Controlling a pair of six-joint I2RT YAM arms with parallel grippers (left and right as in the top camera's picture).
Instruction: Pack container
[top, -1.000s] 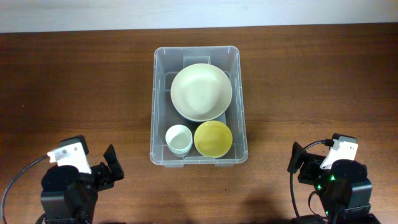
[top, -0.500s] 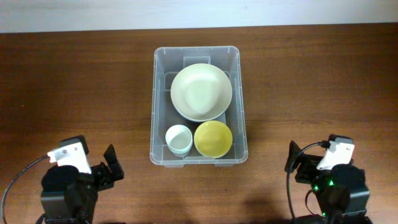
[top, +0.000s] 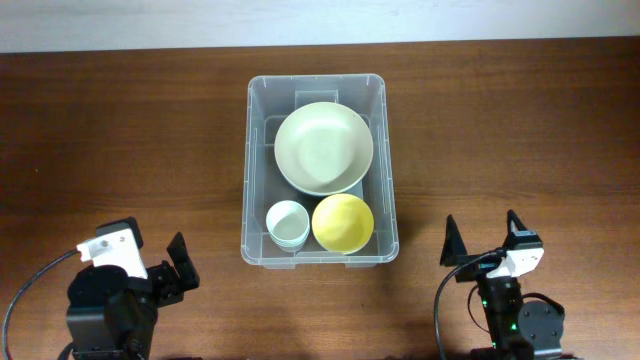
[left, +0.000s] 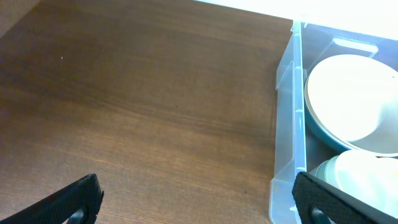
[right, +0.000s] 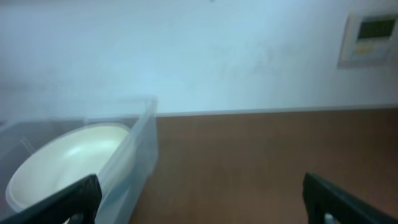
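The clear plastic container (top: 250, 180) stands at the table's middle. It holds a large pale green bowl (top: 324, 148), a yellow bowl (top: 343, 223) and a small white cup (top: 287, 222). My left gripper (top: 172, 268) is open and empty at the front left; in the left wrist view its fingertips (left: 199, 202) frame bare table beside the container wall (left: 287, 124). My right gripper (top: 483, 243) is open and empty at the front right, fingers pointing up the table. The right wrist view (right: 202, 199) shows the container wall (right: 134, 162) and the pale bowl (right: 62, 165) at left.
The dark wood table (top: 120, 130) runs to a white wall behind. A wall-mounted panel (right: 370, 37) shows in the right wrist view. Cables trail from the wrist cameras on both grippers at the front edge.
The right arm has swung so its gripper now points up the table and sits a little further left. The left arm and the container's contents have not moved.
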